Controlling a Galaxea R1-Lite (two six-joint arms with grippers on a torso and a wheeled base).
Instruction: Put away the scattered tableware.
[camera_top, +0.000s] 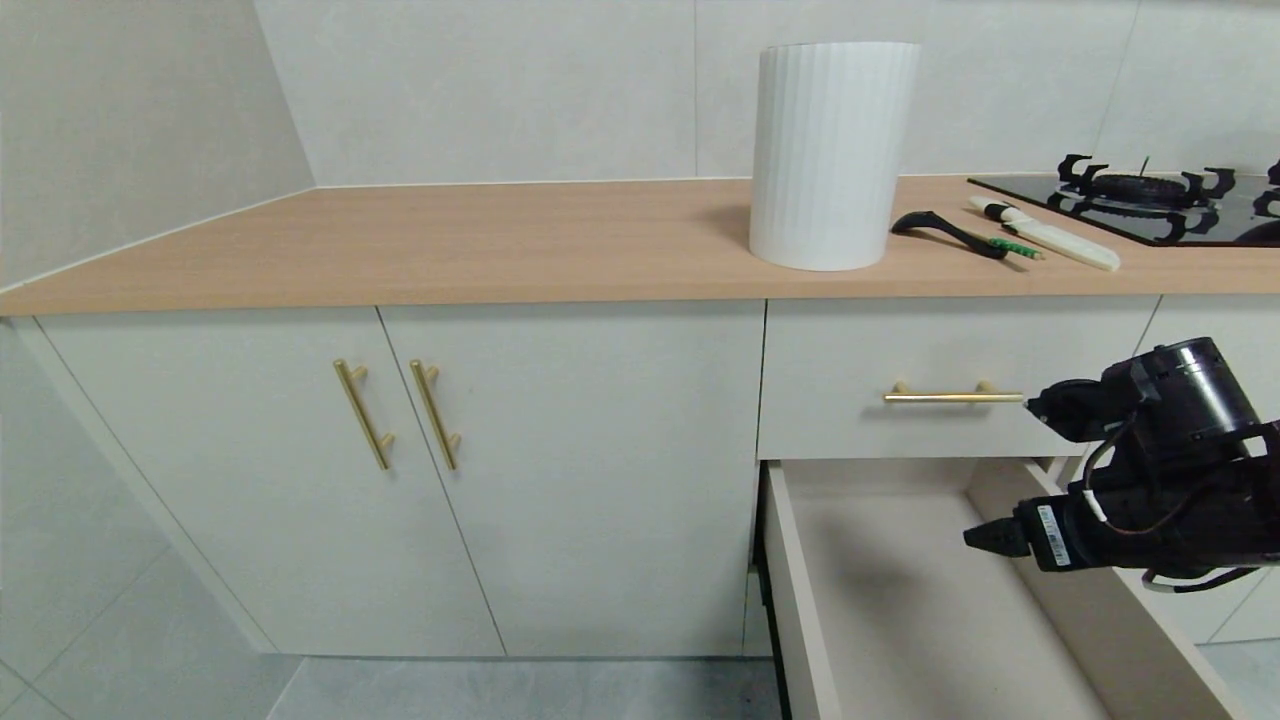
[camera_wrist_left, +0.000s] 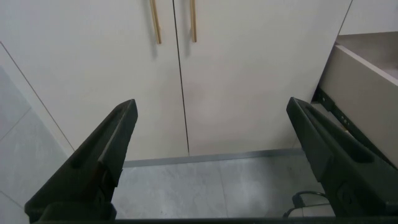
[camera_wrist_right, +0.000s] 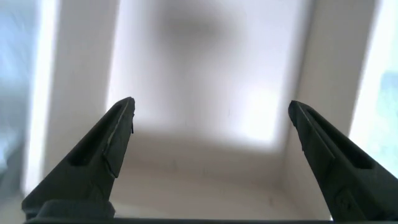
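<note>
Black ladle on counter, well above right tool.

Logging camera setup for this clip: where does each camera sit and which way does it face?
Head view: on the head, looking forward and down at the countertop, cabinet doors and open drawer; right gripper over the drawer.
Left wrist view: faces the cabinet doors and floor; left gripper open.
Right wrist view: looks into the drawer; right gripper open.
Shared: head and left wrist views both show the gold door handles.
</note>
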